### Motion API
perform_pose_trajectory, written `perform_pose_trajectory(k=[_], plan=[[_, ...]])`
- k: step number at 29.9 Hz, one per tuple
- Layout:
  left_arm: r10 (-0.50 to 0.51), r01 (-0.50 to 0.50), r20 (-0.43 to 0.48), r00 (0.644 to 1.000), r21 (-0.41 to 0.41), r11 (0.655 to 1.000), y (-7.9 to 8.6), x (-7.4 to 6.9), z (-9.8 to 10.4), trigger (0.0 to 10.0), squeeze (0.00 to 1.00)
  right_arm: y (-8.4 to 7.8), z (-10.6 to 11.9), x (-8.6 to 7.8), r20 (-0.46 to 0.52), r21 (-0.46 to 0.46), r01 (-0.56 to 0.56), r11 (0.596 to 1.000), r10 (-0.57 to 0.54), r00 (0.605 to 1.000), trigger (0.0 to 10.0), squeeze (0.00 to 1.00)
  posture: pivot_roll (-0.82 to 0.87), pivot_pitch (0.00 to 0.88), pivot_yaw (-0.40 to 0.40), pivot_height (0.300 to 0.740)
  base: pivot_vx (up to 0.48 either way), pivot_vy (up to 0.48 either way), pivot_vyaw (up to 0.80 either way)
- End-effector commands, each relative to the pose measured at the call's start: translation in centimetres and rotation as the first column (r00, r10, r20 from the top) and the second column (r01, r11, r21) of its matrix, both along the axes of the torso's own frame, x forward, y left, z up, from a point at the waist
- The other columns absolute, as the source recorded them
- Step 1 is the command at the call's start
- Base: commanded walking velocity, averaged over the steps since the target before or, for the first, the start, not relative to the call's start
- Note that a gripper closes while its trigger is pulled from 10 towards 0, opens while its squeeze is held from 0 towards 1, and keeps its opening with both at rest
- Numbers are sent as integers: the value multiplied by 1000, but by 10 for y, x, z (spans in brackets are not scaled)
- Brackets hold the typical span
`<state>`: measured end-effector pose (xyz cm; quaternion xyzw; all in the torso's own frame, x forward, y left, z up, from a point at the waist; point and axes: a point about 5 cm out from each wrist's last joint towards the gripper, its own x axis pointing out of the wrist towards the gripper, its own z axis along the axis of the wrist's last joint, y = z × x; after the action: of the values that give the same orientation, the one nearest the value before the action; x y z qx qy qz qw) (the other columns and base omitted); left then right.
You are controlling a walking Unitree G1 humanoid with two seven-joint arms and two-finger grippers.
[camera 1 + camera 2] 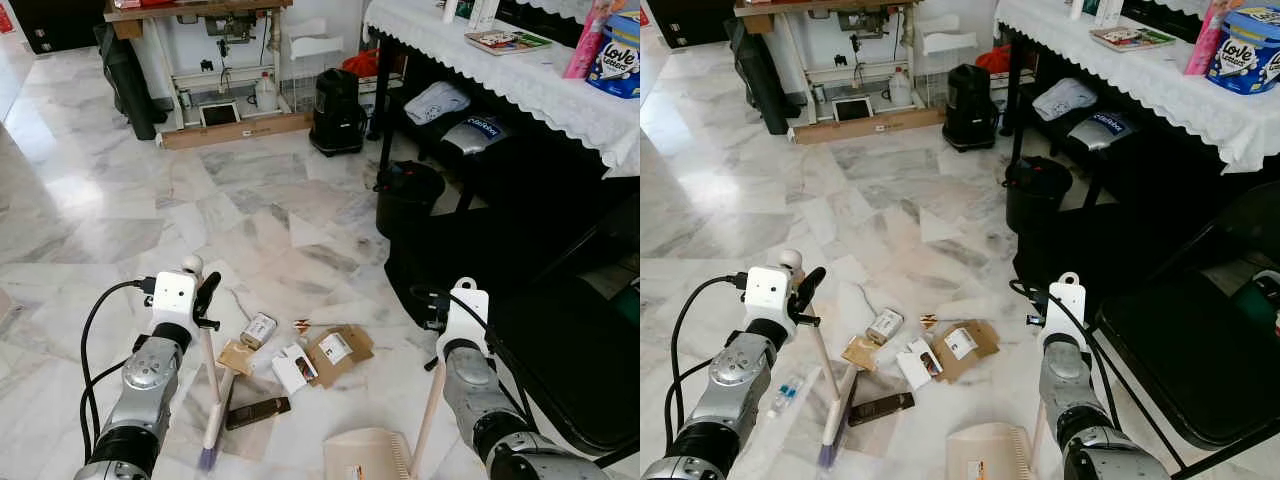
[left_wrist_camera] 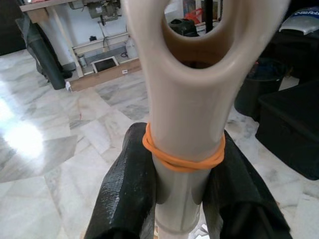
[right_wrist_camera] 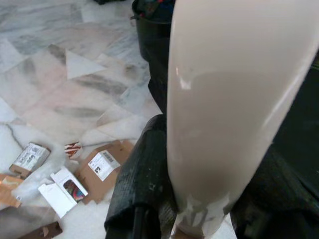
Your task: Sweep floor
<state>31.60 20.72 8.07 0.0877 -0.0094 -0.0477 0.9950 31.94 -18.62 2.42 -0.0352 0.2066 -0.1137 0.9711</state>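
Observation:
My left gripper (image 1: 201, 293) is shut on the cream broom handle (image 2: 182, 124), just below an orange rubber band (image 2: 183, 158). The broom slants down to its brush (image 1: 208, 457) on the marble floor. My right gripper (image 3: 209, 199) is shut on the pale dustpan handle (image 1: 428, 408). The beige dustpan (image 1: 365, 455) rests on the floor near the bottom edge. Between the two lies litter: a small box (image 1: 258, 330), a flattened brown carton (image 1: 340, 350), a white box (image 1: 293, 368), a tan scrap (image 1: 236, 357) and a dark brown strip (image 1: 257, 411).
A black bin (image 1: 407, 195) stands ahead right beside a table with a white lace cloth (image 1: 520, 85). A black folding chair (image 1: 570, 370) is close at my right. A black canister (image 1: 336, 110) and a sewing-machine stand (image 1: 225, 80) are at the back. Open marble floor lies left.

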Motion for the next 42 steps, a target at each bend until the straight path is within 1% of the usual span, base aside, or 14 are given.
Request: perform_pose_trajectory(k=[1,4,8,11,13,14,19,20,23,27,29,36,42], plan=[[-17,16,44,999,15,1000,-2,4,11,10000,0,3,-22,-16,-149,13,-17,1000,19,989,10000,0,86,0,10,740,0,0,0],[-19,18,44,999,14,1000,-2,4,11,10000,0,4,-22,-16,-157,14,-28,1000,30,987,10000,0,86,0,10,740,0,0,0],[-22,21,44,999,13,1000,-3,5,11,10000,0,2,-18,-12,-139,16,-19,1000,21,990,10000,0,85,0,11,740,0,0,0],[-25,24,52,998,12,1000,-4,5,12,10000,0,-3,0,0,6,24,34,999,-34,999,10000,0,83,0,12,740,0,0,0],[-27,26,55,998,12,1000,-5,6,13,10000,0,-4,5,2,44,32,48,998,-49,998,10000,0,85,0,11,740,0,0,0],[-32,31,57,998,21,999,-5,6,13,10000,0,-5,12,6,97,39,66,997,-70,993,10000,0,85,0,11,740,0,0,0],[-35,33,60,998,26,999,-6,5,13,10000,0,-8,25,11,200,49,83,995,-92,976,10000,0,87,0,9,740,0,0,0],[-34,33,60,998,25,999,-6,5,13,10000,0,-8,26,11,208,47,84,995,-92,974,10000,0,86,0,9,740,0,0,0],[-34,33,60,998,26,999,-6,5,13,10000,0,-8,23,9,206,49,92,995,-100,973,10000,0,89,0,9,740,0,0,0],[-33,32,57,998,28,999,-5,4,12,10000,0,-8,8,0,124,25,104,994,-106,987,10000,0,88,0,9,740,0,0,0],[-32,30,54,998,31,999,-5,3,10,10000,0,-9,-1,-7,81,29,121,992,-123,989,10000,0,89,0,9,740,0,0,0],[-18,17,33,999,31,999,-1,1,5,10000,0,-12,-8,-15,67,20,130,991,-131,989,10000,0,89,0,8,740,0,0,0],[-1,0,26,1000,37,999,2,-2,1,10000,0,-11,-9,-16,68,15,129,992,-130,989,10000,0,89,0,8,740,0,0,0]])
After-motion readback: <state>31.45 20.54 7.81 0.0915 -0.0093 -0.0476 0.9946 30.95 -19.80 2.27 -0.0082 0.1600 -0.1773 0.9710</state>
